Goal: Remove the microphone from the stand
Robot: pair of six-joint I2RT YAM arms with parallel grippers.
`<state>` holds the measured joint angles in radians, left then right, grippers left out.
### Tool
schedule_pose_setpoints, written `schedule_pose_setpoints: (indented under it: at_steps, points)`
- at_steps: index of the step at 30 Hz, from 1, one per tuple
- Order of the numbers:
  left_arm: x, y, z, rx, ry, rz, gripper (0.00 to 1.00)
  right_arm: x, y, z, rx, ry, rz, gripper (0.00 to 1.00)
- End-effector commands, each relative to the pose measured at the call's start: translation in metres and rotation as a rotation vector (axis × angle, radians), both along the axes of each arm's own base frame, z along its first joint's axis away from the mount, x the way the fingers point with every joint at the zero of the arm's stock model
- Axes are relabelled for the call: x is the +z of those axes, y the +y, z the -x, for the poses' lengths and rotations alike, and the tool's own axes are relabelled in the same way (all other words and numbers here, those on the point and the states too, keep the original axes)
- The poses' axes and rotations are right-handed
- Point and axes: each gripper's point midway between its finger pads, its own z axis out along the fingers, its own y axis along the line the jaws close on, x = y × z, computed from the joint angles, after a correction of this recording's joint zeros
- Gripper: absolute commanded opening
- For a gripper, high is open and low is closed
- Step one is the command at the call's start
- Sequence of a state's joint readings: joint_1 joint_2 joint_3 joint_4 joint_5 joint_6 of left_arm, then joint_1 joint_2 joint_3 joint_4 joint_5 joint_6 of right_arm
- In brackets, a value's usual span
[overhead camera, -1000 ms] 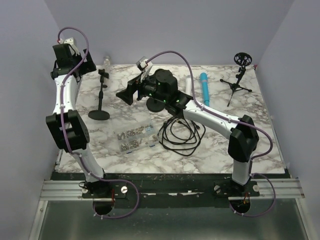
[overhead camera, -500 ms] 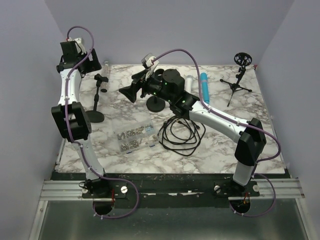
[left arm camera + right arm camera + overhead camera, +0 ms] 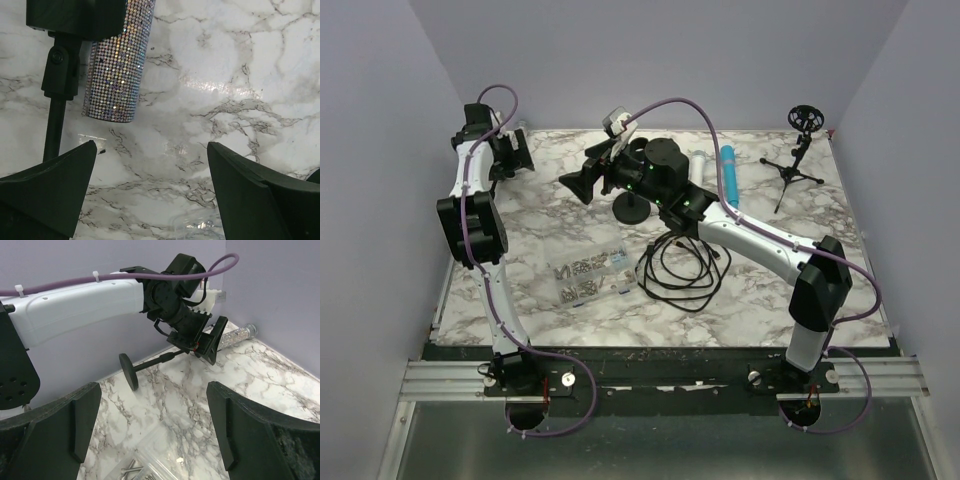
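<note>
- While the left gripper [image 3: 150, 197] hangs over the far-left corner of the marble tabletop [image 3: 240, 75], its fingers [image 3: 50, 190] stand wide apart with nothing between them.
- The microphone [image 3: 119, 60], a glittering silver cylinder, sits in the black clip [image 3: 75, 17] at the top of the stand [image 3: 54, 130]. In the left wrist view it lies ahead of the fingers, left of the gap's middle, and does not touch them.
- In the right wrist view, the microphone's end pokes out past the left gripper toward the wall. The stand's round base [image 3: 128, 371] shows at the pole's other end.
- The right gripper [image 3: 575, 185] hovers above the middle of the tabletop, pointed at the left arm. Its fingers [image 3: 260, 435] are likewise spread and hold nothing.
- Beneath the right arm sit 1 black disc [image 3: 632, 210], a coiled black cable [image 3: 680, 272] and a clear box [image 3: 588, 275] of small metal parts.
- Toward the far right stands a small tripod [image 3: 795, 165]. A blue tube [image 3: 729, 170] and a white tube [image 3: 698, 162] lie side by side near it.
</note>
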<state>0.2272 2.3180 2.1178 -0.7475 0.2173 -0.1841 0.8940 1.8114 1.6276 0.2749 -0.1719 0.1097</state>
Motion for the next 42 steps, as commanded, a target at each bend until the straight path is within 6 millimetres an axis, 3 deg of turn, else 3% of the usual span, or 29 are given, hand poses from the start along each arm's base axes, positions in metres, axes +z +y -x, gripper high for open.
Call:
schedule_pose_setpoints:
  at_steps: [1, 6, 10, 15, 19, 24, 35, 38, 42]
  points:
    - [0.017, 0.009, -0.002, 0.014, 0.006, -0.031, 0.95, -0.006, 0.002, -0.005, -0.013, -0.010, 0.014, 0.95]
    - [0.021, 0.010, -0.003, 0.007, 0.006, -0.014, 0.93, -0.007, 0.003, -0.006, -0.016, -0.014, 0.017, 0.95]
    - [0.047, 0.016, -0.003, 0.014, -0.050, -0.049, 0.93, -0.011, 0.003, -0.007, -0.020, -0.014, 0.025, 0.95]
    - [0.066, 0.050, 0.003, 0.098, -0.076, -0.130, 0.93, -0.012, 0.003, -0.007, -0.017, -0.013, 0.027, 0.95]
    - [0.047, 0.066, 0.016, 0.115, 0.005, -0.112, 0.88, -0.011, 0.000, -0.007, -0.028, -0.024, 0.028, 0.95]
    - [0.013, 0.056, 0.040, 0.090, 0.127, -0.059, 0.82, -0.009, -0.001, -0.007, -0.031, -0.032, 0.017, 0.95]
    - [-0.019, 0.067, 0.076, 0.102, 0.275, -0.137, 0.76, -0.008, -0.004, -0.003, -0.027, -0.040, 0.008, 0.95]
    - [-0.026, 0.066, 0.078, 0.096, 0.283, -0.132, 0.69, -0.008, -0.005, -0.003, -0.029, -0.042, 0.007, 0.95]
    - [-0.030, 0.067, 0.078, 0.092, 0.287, -0.136, 0.51, -0.008, -0.006, -0.003, -0.030, -0.046, 0.009, 0.95]
